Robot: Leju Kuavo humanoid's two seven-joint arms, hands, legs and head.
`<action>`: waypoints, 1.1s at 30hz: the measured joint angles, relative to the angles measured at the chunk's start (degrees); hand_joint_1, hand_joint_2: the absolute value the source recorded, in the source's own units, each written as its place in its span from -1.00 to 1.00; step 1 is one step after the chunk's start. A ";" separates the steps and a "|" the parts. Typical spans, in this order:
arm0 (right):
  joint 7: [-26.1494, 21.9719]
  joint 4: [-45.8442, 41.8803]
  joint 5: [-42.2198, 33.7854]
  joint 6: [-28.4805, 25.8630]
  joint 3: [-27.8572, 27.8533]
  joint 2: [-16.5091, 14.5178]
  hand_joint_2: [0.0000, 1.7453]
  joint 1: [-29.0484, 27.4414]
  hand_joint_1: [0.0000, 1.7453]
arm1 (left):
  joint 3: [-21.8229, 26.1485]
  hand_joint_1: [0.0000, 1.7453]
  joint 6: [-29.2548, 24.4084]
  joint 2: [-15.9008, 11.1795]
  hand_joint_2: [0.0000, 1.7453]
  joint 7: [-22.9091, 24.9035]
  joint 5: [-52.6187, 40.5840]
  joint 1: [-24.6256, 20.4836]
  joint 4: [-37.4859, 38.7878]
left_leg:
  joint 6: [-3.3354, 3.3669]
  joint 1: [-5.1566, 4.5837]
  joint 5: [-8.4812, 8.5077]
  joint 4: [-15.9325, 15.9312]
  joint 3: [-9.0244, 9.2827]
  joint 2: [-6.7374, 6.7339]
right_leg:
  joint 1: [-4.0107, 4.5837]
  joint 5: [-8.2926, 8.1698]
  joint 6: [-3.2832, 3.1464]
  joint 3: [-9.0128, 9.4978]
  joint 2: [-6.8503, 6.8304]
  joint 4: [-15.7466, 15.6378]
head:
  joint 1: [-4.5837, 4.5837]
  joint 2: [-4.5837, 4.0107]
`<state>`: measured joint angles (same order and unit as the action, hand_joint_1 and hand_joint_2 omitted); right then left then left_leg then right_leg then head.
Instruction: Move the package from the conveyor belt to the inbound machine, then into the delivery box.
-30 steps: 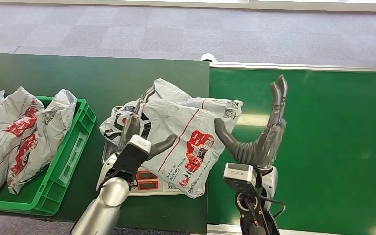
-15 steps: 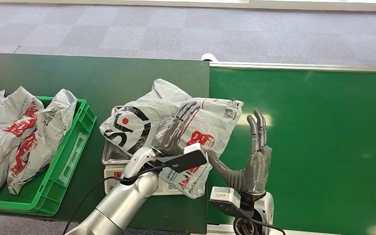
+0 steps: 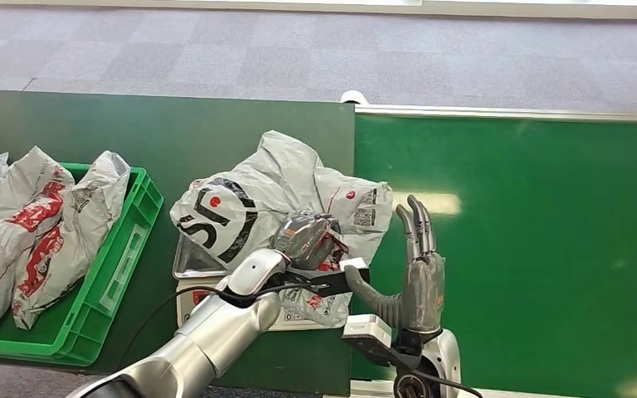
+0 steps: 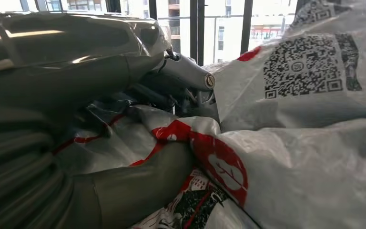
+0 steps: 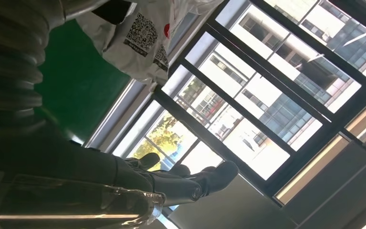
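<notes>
Package on inbound machine — left hand gripping it, right hand open beside it.

The grey package (image 3: 286,195) lies crumpled on the metal tray of the inbound machine (image 3: 189,264), which stands on the dark green table (image 3: 133,133) between the green delivery box (image 3: 124,257) and the conveyor belt (image 3: 531,215). The left hand (image 3: 305,236) is closed over the package's near edge, fingers curled into the plastic; the left wrist view shows the bag's folds bunched against its thumb (image 4: 138,186). The right hand (image 3: 415,274) stands upright over the belt's edge just beside the package, fingers straight and apart, holding nothing — not touching the bag as far as the head view shows. Other grey parcels (image 3: 33,224) lie in the delivery box.
</notes>
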<state>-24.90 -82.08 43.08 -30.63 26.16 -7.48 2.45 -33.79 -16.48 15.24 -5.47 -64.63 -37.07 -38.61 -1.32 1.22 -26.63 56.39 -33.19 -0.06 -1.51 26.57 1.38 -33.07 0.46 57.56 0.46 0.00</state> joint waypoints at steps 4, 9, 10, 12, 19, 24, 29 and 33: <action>0.00 0.39 0.03 0.01 0.01 0.00 1.00 -0.04 -1.00 | 0.02 0.86 0.17 0.03 1.00 -0.07 0.03 -0.34 0.61 | 0.00 0.00 0.00 0.00 0.05 0.00 | 0.00 0.00 0.00 0.05 0.00 0.00 | 0.00 0.00; 0.24 0.73 0.50 0.51 0.08 0.00 1.00 -0.04 -1.00 | 0.22 0.81 0.10 0.10 1.00 -0.48 0.53 -0.49 0.92 | 0.00 0.00 0.00 0.00 0.08 0.00 | 0.00 0.00 0.00 0.07 0.00 0.00 | 0.01 0.00; 0.35 0.81 0.70 0.75 0.11 0.00 1.00 -0.04 -1.00 | 0.39 0.81 -0.09 0.10 1.00 -0.66 0.70 -0.43 0.80 | 0.00 0.00 0.00 0.00 0.08 0.00 | 0.00 0.00 0.00 0.07 0.00 0.00 | 0.01 0.00; 0.50 0.98 1.01 1.07 0.21 0.00 1.00 -0.04 -1.00 | 0.94 0.83 -1.07 0.04 1.00 -1.09 1.15 -0.04 0.10 | 0.00 0.00 0.00 0.00 0.08 -0.01 | 0.00 0.00 0.00 0.07 0.01 0.00 | 0.01 0.00; 0.56 1.01 1.64 1.03 1.51 -0.51 1.00 -0.14 -1.00 | 4.49 0.94 -13.19 -1.76 1.00 -4.36 5.72 6.02 -11.27 | -0.01 0.02 0.00 0.00 0.03 -0.06 | 0.02 0.01 0.00 -0.04 0.06 0.00 | 0.04 0.00; 1.26 1.78 2.56 -0.04 0.94 -0.50 1.00 -1.06 -1.00 | 5.17 0.86 -19.79 -3.27 1.00 -5.59 6.56 10.49 -29.80 | 0.00 0.01 -0.01 0.00 -0.17 0.02 | 0.02 0.06 0.03 -0.10 -0.03 0.01 | -0.05 0.00; 0.79 3.21 2.57 -1.97 0.67 -0.57 1.00 -1.66 -1.00 | 7.15 0.97 -23.41 -4.58 1.00 -8.13 7.59 12.92 -45.14 | 0.00 0.01 -0.01 -0.01 -0.17 0.04 | 0.01 0.06 0.03 -0.12 -0.04 0.01 | -0.04 0.00; 0.66 4.10 2.62 -2.36 0.50 -0.61 1.00 -2.16 -1.00 | 10.51 1.00 -23.52 -4.86 1.00 -12.70 7.22 14.03 -51.80 | -0.01 0.03 -0.01 -0.01 -0.16 0.04 | 0.03 0.06 0.03 -0.12 -0.03 0.01 | -0.04 0.00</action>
<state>-24.24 -77.99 45.70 -32.98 26.65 -8.09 0.29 -23.27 -40.00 10.38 -18.18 -57.41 -23.04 -90.41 -1.33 1.24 -26.64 56.38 -33.35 -0.02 -1.48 26.63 1.40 -33.19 0.42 57.57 0.42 0.00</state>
